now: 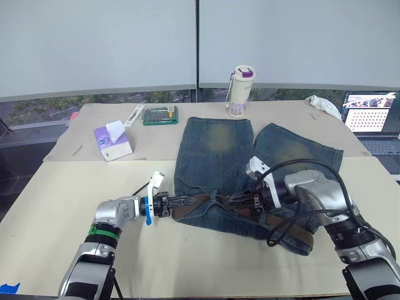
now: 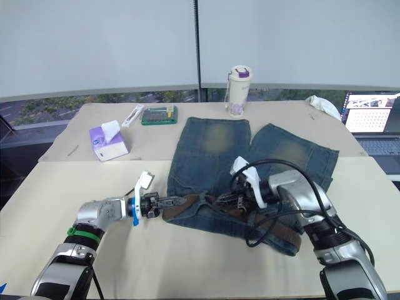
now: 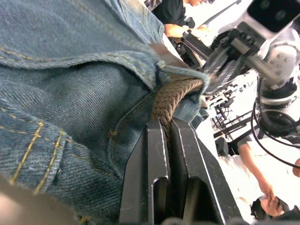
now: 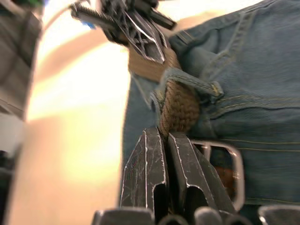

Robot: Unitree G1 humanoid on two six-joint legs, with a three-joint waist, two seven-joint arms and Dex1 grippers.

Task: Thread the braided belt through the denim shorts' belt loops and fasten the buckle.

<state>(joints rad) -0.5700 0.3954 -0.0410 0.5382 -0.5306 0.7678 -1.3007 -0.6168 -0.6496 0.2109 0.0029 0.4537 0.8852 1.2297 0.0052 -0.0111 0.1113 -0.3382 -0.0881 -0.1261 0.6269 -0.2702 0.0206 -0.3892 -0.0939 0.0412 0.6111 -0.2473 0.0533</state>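
Left wrist view: our left gripper [image 3: 168, 129] pinches the braided belt [image 3: 171, 96] just short of a belt loop [image 3: 180, 71], jaws nearly shut. Right gripper [image 4: 165, 136], at 3 o'clock, clamps the belt likewise beside the buckle [image 4: 225, 161], likely keeping the span taut for feeding. Denim shorts [image 1: 219, 150] lie flat, legs toward 12.

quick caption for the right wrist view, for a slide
Right hand pinching the braided belt just below a belt loop on the denim shorts, buckle beside its fingers.
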